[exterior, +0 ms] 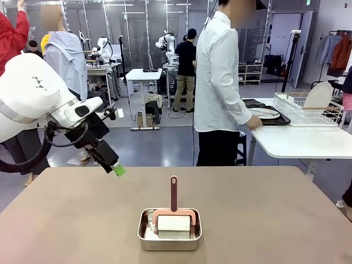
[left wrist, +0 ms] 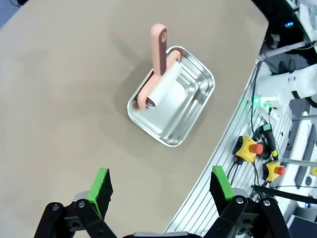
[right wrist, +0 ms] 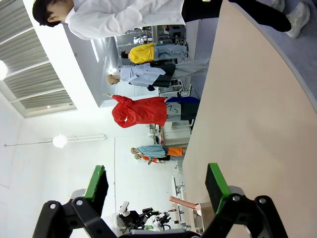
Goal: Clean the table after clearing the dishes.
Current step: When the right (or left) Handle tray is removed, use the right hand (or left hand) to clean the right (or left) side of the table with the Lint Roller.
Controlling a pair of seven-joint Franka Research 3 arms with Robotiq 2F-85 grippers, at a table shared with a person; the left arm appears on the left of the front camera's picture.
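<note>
The left fingers (left wrist: 100,187) stood wide open and empty over the table (left wrist: 59,99), apart from the steel pan (left wrist: 195,96) where a pink roller (left wrist: 159,59) rested with its handle sticking up. The right fingers (right wrist: 216,182) were likewise spread and held nothing, poised beside the table's edge. The dishes (exterior: 264,114), a white plate on a dark tray (exterior: 279,119), lay on the white side table (exterior: 302,142), with a person's hand (exterior: 254,124) at the tray's edge.
</note>
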